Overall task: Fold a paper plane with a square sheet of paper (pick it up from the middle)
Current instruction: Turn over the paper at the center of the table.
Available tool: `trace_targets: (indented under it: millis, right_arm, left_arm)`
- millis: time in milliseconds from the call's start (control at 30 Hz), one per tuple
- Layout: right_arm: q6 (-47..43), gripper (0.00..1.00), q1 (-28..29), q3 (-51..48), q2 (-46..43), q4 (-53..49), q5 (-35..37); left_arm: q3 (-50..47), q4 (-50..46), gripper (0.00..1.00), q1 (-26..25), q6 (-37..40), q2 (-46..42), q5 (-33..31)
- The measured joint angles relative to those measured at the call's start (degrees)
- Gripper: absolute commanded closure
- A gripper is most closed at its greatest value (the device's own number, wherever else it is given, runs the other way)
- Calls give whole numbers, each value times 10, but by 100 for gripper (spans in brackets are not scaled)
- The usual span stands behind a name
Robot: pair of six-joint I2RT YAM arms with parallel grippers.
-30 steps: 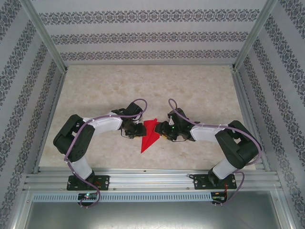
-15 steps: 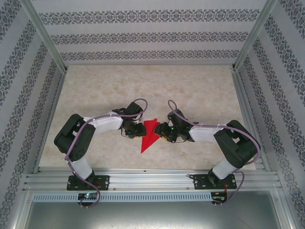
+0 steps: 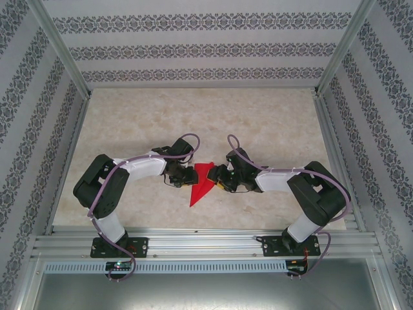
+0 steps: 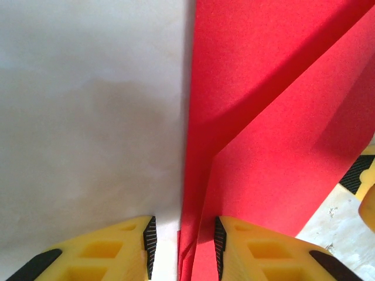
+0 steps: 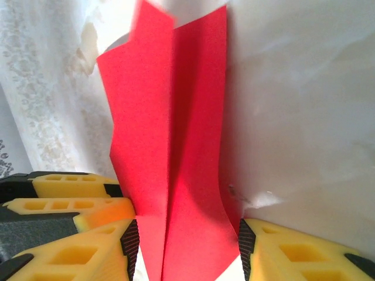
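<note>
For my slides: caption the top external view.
Left gripper and right gripper flank the partly folded red paper from either side.

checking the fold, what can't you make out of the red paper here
top external: paper's side edges, under the left end effector and right end effector; creases too small
left wrist: paper's far end, cut off by the top and right frame edges
right wrist: its near end, cut off at the bottom edge
</note>
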Motion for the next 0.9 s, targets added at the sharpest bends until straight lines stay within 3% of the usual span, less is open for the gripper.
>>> trace_targets:
  millis: [667, 900]
  right_arm:
    - [-40, 46, -7, 51, 46, 43, -33]
    - [-55, 58, -12, 63, 67, 48, -44]
  left_arm:
    - [0, -2, 67, 0, 0, 0, -3]
    - [0, -2, 68, 0, 0, 0, -4]
